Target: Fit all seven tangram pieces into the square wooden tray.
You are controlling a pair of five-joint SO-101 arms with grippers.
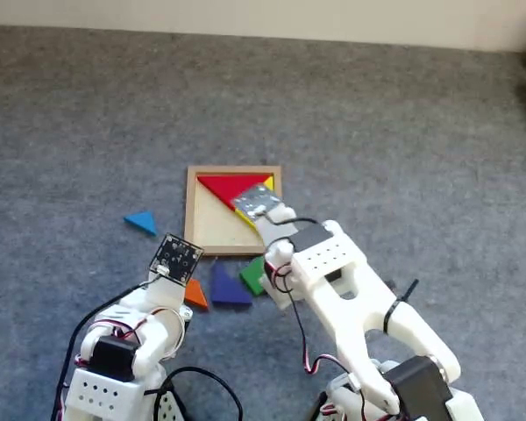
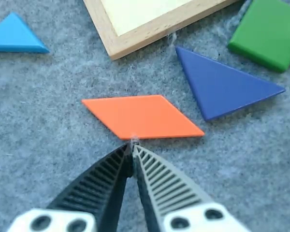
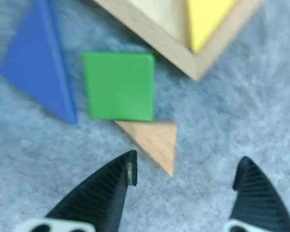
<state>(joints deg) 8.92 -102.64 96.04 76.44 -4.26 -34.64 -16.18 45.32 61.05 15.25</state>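
Left end effector [image 2: 133,146], tips together, touches the flat orange parallelogram piece [image 2: 142,117] lying dead ahead at 12 o'clock, long axis crosswise.

We can't read any text, numbers or labels here, tbh. The tangram pieces [image 2: 144,116] and wooden tray [image 1: 191,215] look plain to us.

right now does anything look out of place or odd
Nothing looks damaged. Five pieces lie outside the wooden tray: orange parallelogram, dark blue triangle, green square and tan triangle clustered by its near edge, and a light blue triangle off alone.
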